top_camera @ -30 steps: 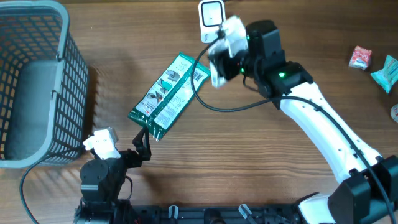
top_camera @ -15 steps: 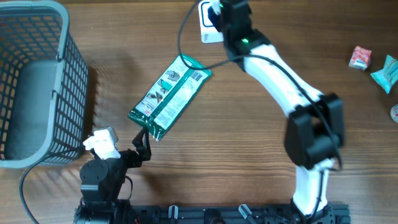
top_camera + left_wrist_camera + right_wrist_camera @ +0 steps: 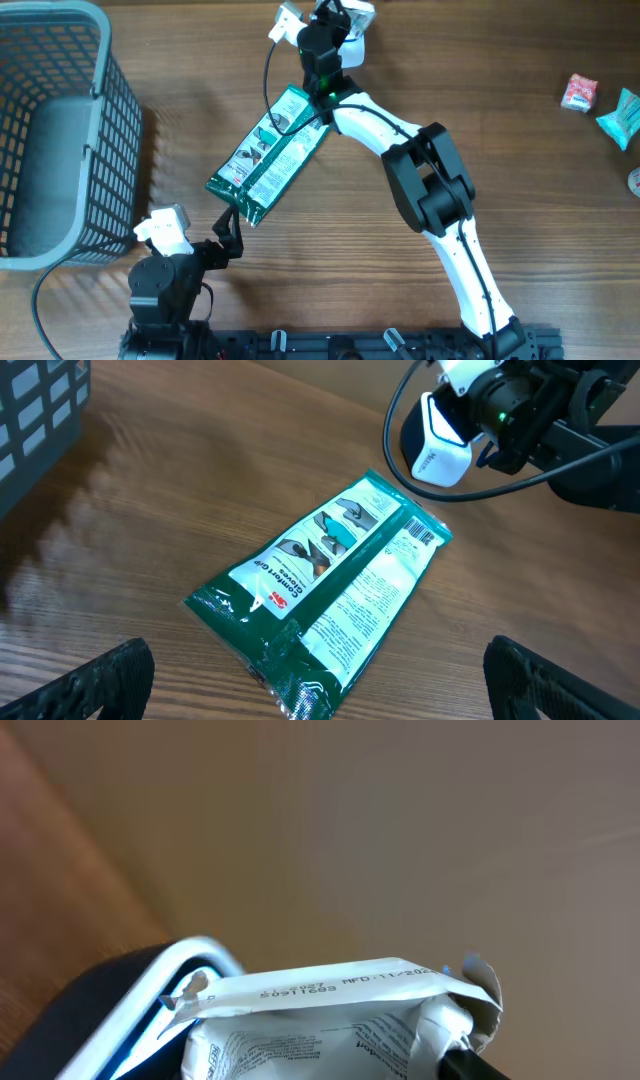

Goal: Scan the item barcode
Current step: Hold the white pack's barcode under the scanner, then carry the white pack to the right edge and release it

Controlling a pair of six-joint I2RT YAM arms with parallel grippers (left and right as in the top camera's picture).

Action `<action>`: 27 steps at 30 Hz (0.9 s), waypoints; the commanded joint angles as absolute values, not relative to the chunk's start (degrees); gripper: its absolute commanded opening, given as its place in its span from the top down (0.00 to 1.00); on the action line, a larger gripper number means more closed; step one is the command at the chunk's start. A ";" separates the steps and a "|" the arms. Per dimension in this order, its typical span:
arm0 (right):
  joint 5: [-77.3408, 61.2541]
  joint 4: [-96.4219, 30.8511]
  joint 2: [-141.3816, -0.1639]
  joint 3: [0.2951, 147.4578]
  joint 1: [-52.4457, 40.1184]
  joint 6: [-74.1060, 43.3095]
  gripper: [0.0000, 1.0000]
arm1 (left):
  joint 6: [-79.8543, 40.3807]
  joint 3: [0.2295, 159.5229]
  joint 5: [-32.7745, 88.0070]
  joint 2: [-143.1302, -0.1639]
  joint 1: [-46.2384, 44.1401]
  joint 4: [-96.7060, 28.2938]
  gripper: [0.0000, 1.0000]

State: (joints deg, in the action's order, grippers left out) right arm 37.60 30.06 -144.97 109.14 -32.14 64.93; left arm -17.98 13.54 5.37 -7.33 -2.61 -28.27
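Right gripper (image 3: 328,28) clamped on white packet (image 3: 330,1020), close before scanner (image 3: 438,445). My left gripper (image 3: 330,680) stands wide.

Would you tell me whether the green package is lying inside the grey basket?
No, the green package lies on the table, outside the basket.

Jaws of the right gripper (image 3: 325,25): masked by its own wrist from above, and in the wrist view by a white packet (image 3: 330,1020) cropped at the lower edge; grip indeterminate. Of the left gripper (image 3: 325,680), only fingertips (image 3: 100,680) show, at the bottom corners. The basket (image 3: 115,120), left of them, is cropped.
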 commanded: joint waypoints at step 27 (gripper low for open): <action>32.51 -51.09 -128.84 110.13 2.61 -16.25 0.41 | -18.48 13.30 4.60 -7.14 -2.33 -28.14 0.00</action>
State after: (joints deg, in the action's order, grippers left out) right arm 44.97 -45.39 -127.59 110.56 -3.68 7.53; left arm -17.98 13.54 5.37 -7.33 -2.61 -28.29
